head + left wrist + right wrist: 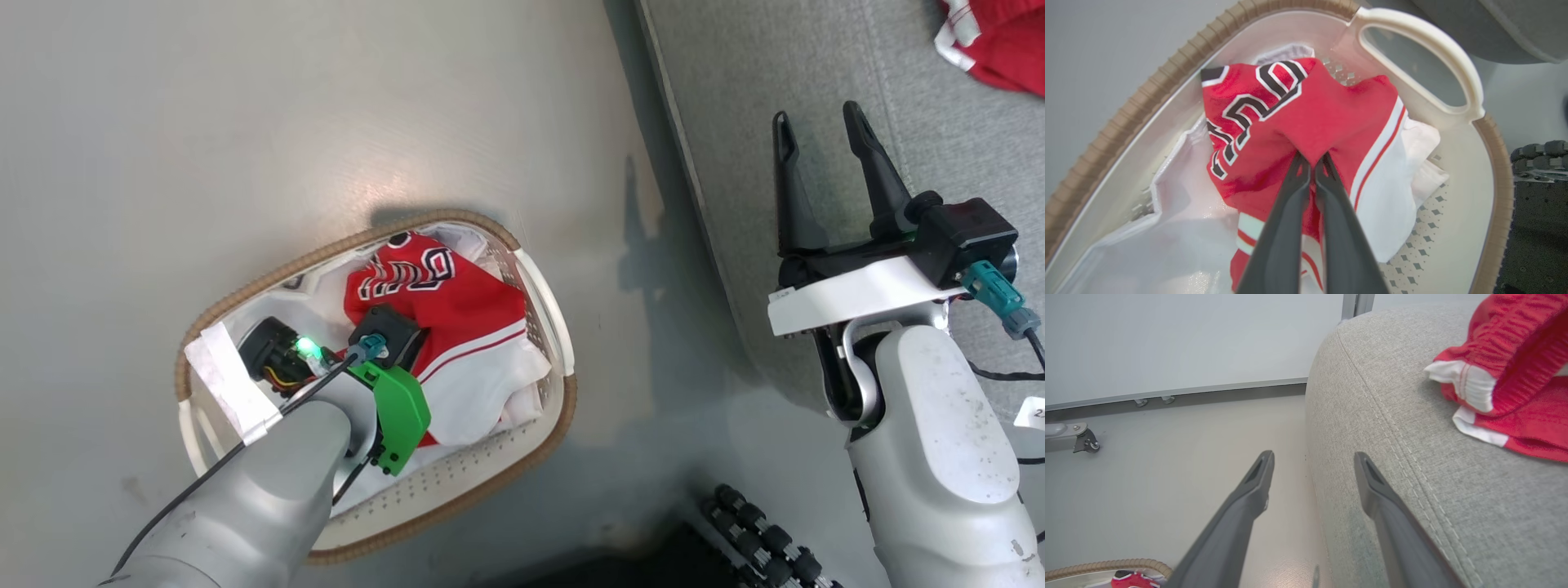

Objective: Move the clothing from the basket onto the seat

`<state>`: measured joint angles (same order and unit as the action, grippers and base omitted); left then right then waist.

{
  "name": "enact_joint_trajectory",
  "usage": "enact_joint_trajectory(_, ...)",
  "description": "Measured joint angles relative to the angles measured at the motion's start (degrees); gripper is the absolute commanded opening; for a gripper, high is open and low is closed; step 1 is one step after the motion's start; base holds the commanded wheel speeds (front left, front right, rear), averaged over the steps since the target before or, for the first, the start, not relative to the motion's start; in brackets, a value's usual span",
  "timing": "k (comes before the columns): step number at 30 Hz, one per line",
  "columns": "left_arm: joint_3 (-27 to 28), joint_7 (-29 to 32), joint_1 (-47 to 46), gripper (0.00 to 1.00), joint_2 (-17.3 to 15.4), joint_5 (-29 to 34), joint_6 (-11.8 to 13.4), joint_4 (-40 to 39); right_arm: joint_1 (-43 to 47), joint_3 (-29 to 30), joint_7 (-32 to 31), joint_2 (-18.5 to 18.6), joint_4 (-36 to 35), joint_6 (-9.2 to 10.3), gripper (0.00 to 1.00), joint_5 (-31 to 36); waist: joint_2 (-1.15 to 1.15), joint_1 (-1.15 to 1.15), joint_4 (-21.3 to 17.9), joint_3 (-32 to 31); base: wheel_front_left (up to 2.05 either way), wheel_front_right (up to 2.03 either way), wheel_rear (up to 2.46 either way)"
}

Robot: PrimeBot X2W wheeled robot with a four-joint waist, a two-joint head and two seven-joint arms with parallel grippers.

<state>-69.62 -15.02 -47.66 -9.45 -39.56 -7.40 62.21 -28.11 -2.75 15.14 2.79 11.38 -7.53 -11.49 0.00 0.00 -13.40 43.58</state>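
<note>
Head view: basket (269, 278) lower left on open floor (245, 122), apart from the seat (751, 122) edge at right; right gripper (819, 114) fingers spread wide, empty.
Left wrist view: left gripper (1312, 159) fingers pinched on the jersey (1298, 114) in the basket; lettering folded, illegible.
Right wrist view: red garment (1515, 355) upper right on the seat.

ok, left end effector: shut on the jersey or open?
Shut on the jersey: left wrist view shows the left end effector pinching a fold of red fabric, inside the basket.
</note>
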Motion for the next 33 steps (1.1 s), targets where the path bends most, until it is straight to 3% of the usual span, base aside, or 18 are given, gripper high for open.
enact_joint_trajectory(7,4.67,0.00,3.23,0.00,-2.72,1.37,0.00,-8.40,1.17,0.87,0.00,-0.02,2.97,0.00,1.00,0.57,0.00,0.00,1.93,-6.96,0.00,0.00,0.00)
enact_joint_trajectory(14,11.35,0.00,7.22,0.00,-2.69,5.52,0.00,-15.97,4.10,1.92,0.00,-0.02,5.22,0.00,1.00,1.61,0.00,0.00,4.53,-13.70,0.00,0.00,0.00)
enact_joint_trajectory(21,20.75,0.00,11.63,0.00,-1.69,9.75,0.00,-23.06,7.38,3.26,0.00,-0.04,7.23,0.00,1.00,2.00,0.00,0.00,7.53,-20.62,0.00,0.00,0.00)
enact_joint_trajectory(33,31.64,0.00,14.96,0.00,0.70,15.91,0.00,-37.22,12.96,3.22,0.00,0.00,9.34,0.00,1.00,2.55,0.00,-0.01,11.22,-31.77,0.00,0.00,0.00)
